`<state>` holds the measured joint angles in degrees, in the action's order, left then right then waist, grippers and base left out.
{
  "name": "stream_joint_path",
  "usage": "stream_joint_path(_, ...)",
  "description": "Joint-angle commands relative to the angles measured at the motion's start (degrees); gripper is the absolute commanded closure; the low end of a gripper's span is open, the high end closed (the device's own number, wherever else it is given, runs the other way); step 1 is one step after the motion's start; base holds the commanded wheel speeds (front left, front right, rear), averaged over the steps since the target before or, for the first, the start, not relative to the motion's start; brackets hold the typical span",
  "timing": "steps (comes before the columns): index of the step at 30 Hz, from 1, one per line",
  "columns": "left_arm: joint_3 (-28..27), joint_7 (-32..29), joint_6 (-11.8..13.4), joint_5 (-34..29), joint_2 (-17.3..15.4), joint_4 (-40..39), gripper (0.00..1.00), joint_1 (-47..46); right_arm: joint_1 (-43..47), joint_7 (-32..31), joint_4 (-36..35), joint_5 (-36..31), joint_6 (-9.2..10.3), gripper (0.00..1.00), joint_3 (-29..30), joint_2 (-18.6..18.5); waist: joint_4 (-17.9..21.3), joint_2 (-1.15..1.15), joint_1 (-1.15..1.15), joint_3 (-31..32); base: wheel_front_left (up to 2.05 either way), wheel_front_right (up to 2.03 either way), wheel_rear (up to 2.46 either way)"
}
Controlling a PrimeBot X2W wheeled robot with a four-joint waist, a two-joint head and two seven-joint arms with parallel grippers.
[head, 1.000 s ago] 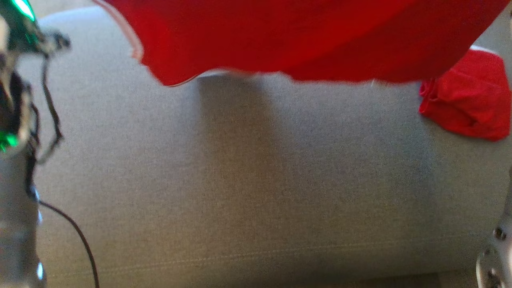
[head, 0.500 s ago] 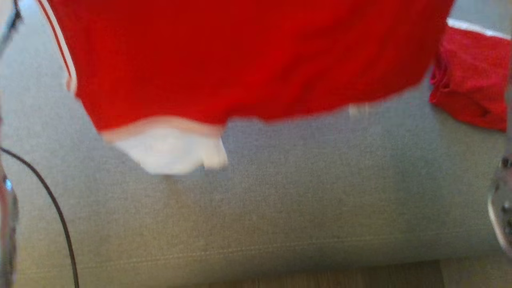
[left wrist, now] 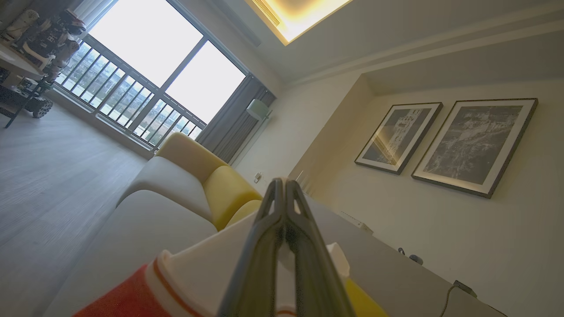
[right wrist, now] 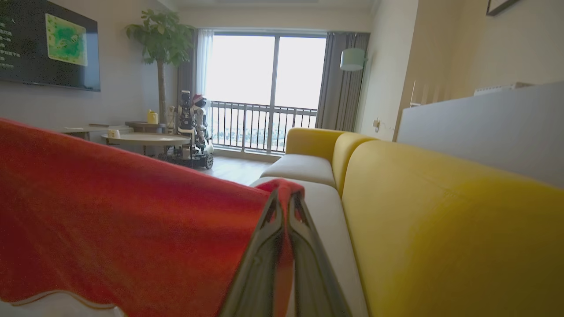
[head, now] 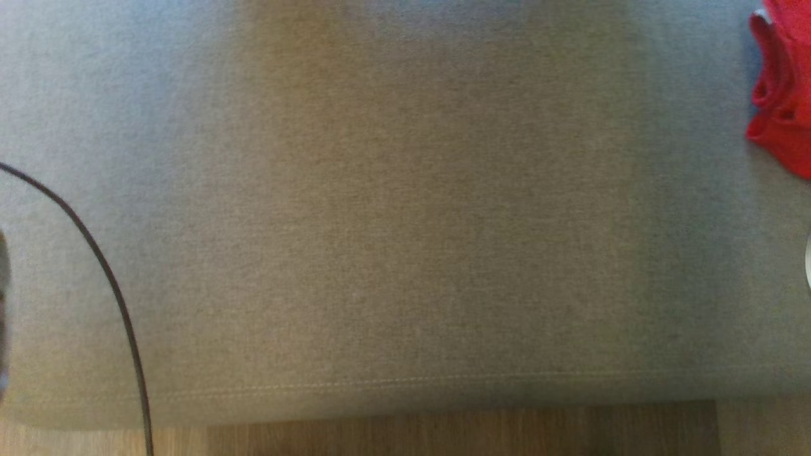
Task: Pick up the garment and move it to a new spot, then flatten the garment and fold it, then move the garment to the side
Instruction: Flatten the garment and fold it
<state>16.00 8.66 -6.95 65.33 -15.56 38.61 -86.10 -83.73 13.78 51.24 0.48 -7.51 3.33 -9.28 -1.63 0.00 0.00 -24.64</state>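
- Left gripper (left wrist: 282, 181): two long dark fingers pressed together, pinching a plain white part of the red fabric garment with white trim (left wrist: 194, 268).
- Right gripper (right wrist: 285, 196): fingers clamped tight, with a fold of the garment's red cloth poking up between the tips.
- In the right wrist view the garment (right wrist: 110, 211) spreads from the tips to that view's left as a broad red sheet with a white hem along its lower edge.
- The garment is held up in front of the grey fabric sofa (right wrist: 304, 169), on the seat side. How high it is above the seat is hard to tell from these angles.
- In the head view the sofa seat is grey weave with a stitched seam along its front edge.
- A crumpled red cloth (head: 782, 95) lies on the sofa seat at its right end, cut off by the frame. It is probably a separate piece, not sure.
- A thin black cable (head: 95, 253) curves across the sofa's left end and down past the front edge.
- A strip of light wooden floor (head: 443, 430) runs just below the sofa's front edge.
- A yellow padded backrest (right wrist: 440, 229) runs along the back of the sofa seat.
- Two dark-framed pictures (left wrist: 473, 145) hang on the cream wall behind the sofa.
- A large window with a railing (right wrist: 264, 88) is beyond the sofa's far end.
- A white wheeled robot (right wrist: 194, 127) stands off the sofa's front, near that window.
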Motion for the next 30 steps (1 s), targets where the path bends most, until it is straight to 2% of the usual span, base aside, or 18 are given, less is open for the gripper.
stream_joint_path(1, 0.82, -0.2, -0.46, 1.19, -2.94, -1.8, 1.0, 2.8, 0.45, 0.57, 1.03, -0.22, 0.02, 1.0, -0.9, 0.49, -1.15, 0.0, 0.0, -0.28, 0.0, 0.0, 0.0)
stream_joint_path(8, 8.69, -0.26, -0.52, 4.69, -5.9, -8.65, 1.0, 24.84, 10.8, 1.13, 9.74, 2.29, 0.02, 1.0, -4.89, -0.67, -2.59, 0.0, 0.0, 2.9, 0.0, 0.0, 0.0)
stream_joint_path(12, 10.83, -0.07, -0.53, 7.05, -7.31, -12.05, 1.0, 35.04, 16.38, 1.17, 12.77, 3.6, 0.02, 1.0, -6.53, -1.3, -2.86, 0.0, 0.0, 5.38, 0.0, 0.0, 0.0)
stream_joint_path(18, 15.99, -2.43, -0.52, 8.81, -12.11, -18.58, 1.0, 53.28, 28.28, 1.19, 15.56, 7.08, 0.02, 1.0, -9.87, -2.81, -3.11, 0.0, 0.0, 10.66, 0.0, 0.0, 0.0)
stream_joint_path(22, 16.69, -1.91, 0.71, 10.32, -14.97, -23.24, 1.0, 64.11, 36.08, 1.2, 13.58, 9.53, 0.02, 1.0, -10.7, -3.56, -2.04, 0.0, 0.0, 12.95, 0.0, 0.0, 0.0)
stream_joint_path(30, 14.34, 2.99, 6.4, 13.84, -18.46, -36.74, 1.0, 82.1, 51.82, 1.21, 1.48, 12.14, 0.02, 1.0, -8.39, -4.67, -1.16, 0.0, 0.0, 15.19, 0.0, 0.0, 0.0)
